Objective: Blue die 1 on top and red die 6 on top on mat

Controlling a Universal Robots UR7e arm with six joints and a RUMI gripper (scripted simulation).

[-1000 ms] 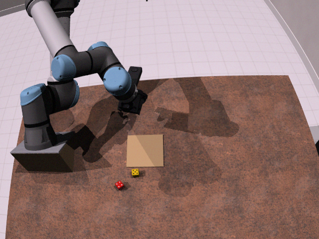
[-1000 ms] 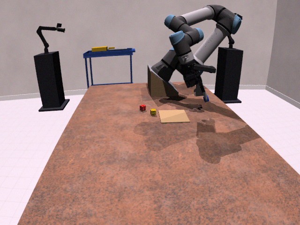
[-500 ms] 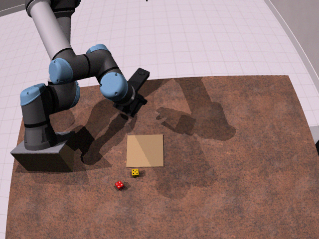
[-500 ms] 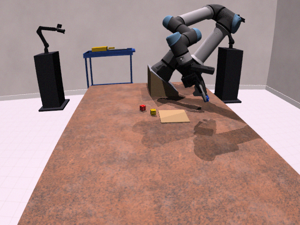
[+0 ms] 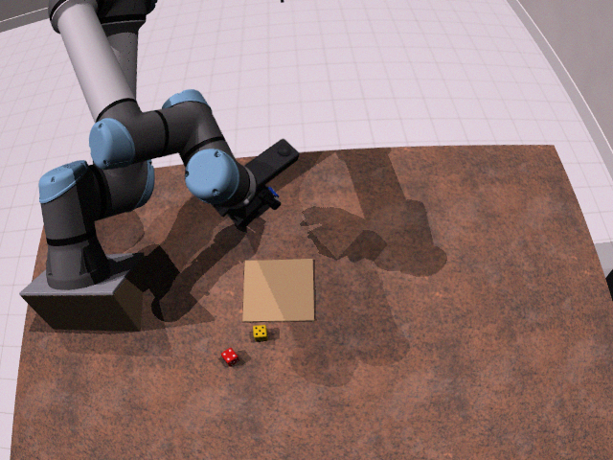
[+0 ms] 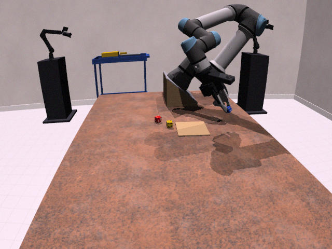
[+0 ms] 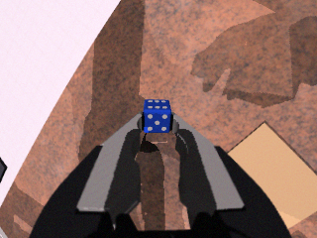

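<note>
The blue die (image 5: 272, 191) (image 6: 229, 109) (image 7: 157, 116) is, in the top view, mostly hidden by the gripper (image 5: 257, 205) (image 6: 227, 107) (image 7: 157, 113), away from the tan mat (image 5: 279, 289) (image 6: 192, 128) (image 7: 277, 171). The mat bears no dice. The yellow die (image 5: 260, 333) (image 6: 169, 123) sits flat just beside one of its edges, five pips up; the red die (image 5: 229, 356) (image 6: 157, 119) lies flat on the table (image 5: 470, 321) (image 6: 171, 187) (image 7: 168, 64), farther from the mat, four pips up.

In the exterior view, the gripper grasps the blue die above the table, tilted. Behind, a blue cart (image 6: 120, 60) carries a yellow box (image 6: 110, 54) on its top.

In the wrist view, the blue die is pinched between both fingertips, a five-pip face towards the camera and a six-pip face adjoining it. The mat shows at the right, well apart from the die.

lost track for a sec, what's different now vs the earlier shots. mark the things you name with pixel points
The gripper (image 5: 257, 213) (image 6: 228, 107) (image 7: 157, 113) has swung round, its upper housing turning clockwise in the top view, with the blue die (image 5: 272, 192) (image 6: 229, 109) (image 7: 157, 116) held. The red die (image 5: 229, 356) (image 6: 157, 119), yellow die (image 5: 260, 332) (image 6: 169, 123) and mat (image 5: 279, 289) (image 6: 192, 128) (image 7: 277, 174) stayed put.
</note>
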